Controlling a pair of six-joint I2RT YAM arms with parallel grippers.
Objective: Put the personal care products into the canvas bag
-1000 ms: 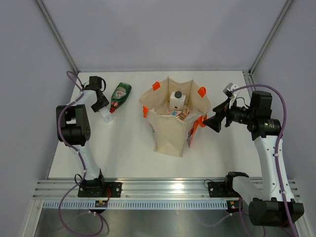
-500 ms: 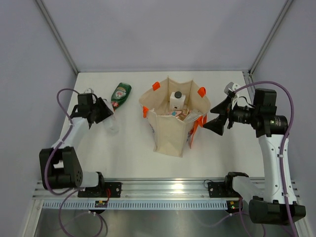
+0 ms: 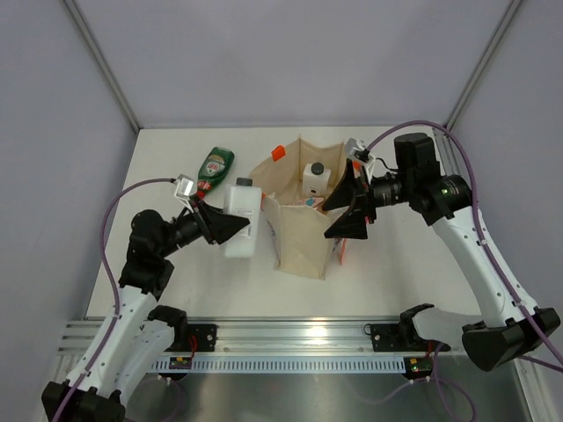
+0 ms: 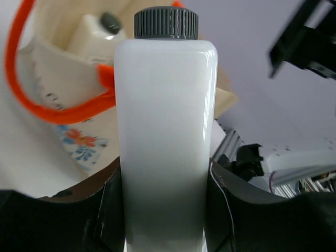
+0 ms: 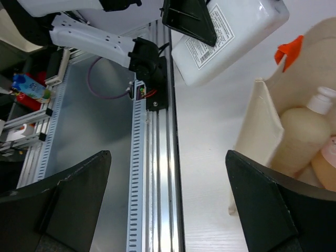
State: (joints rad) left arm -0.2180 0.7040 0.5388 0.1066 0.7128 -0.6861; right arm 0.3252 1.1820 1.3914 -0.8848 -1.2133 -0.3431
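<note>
My left gripper (image 3: 237,227) is shut on the white black-capped bottle (image 3: 243,220), holding it in the air just left of the canvas bag (image 3: 299,242). In the left wrist view the bottle (image 4: 165,121) stands between both fingers (image 4: 107,215), cap up, with the bag (image 4: 58,63) behind it. The green red-capped bottle (image 3: 214,169) lies on the table at the far left. Inside the bag are a cream pump bottle (image 5: 300,137) and a pink one (image 5: 325,160). My right gripper (image 3: 330,220) is open and empty over the bag's right side.
The bag's orange handles (image 3: 278,152) stick up at its rim. An aluminium rail (image 3: 290,334) runs along the near table edge. Grey walls close in the back and both sides.
The left arm has lifted the white bottle from the far left and carried it right, up to the bag. The right arm has swung left over the bag, still open.
</note>
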